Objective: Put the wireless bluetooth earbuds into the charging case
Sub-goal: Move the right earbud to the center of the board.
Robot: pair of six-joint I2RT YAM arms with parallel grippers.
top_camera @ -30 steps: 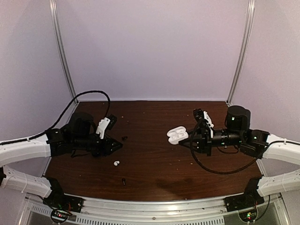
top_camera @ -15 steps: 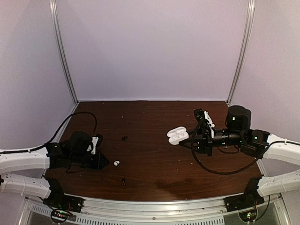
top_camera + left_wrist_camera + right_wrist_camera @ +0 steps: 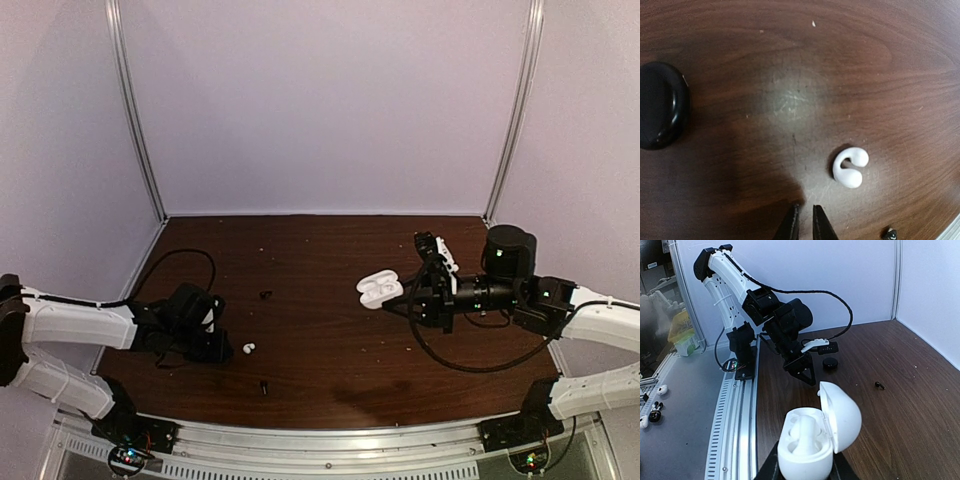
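**Tabletop** (image 3: 330, 370): dark brown wood grain, scuffed and dotted with pale specks.

**Left arm** (image 3: 80, 325): reaches low over the left half of the tabletop, nearer the near edge than the far one. Wrist camera looks down at a slant.

**Right arm** (image 3: 600, 325): comes in from the right edge and ends over the right half, at about mid-depth.

**Left fingers** (image 3: 790, 230): almost closed, with only a thin slit between the tips. Grip nothing. Point down at the bare wood just beside the earbud, clear of it.

**Right fingers** (image 3: 769, 467): closed on the charging case (image 3: 805, 457), one finger on each flank of the lower body.

**Charging case**: held over the right half of the tabletop, lid hinged open and standing up. Shows a white rounded form seated in one hollow; cannot tell whether it is an earbud.

**Puck** (image 3: 660, 105): black and round. Lies flat in the left half, well apart from the earbud.

**Earbud** (image 3: 850, 167): white, glossy and curled. Lies loose on the wood in the left half, toward the near edge.

**Black bits** (image 3: 265, 295): one left of centre at mid-depth, one nearer the near edge.
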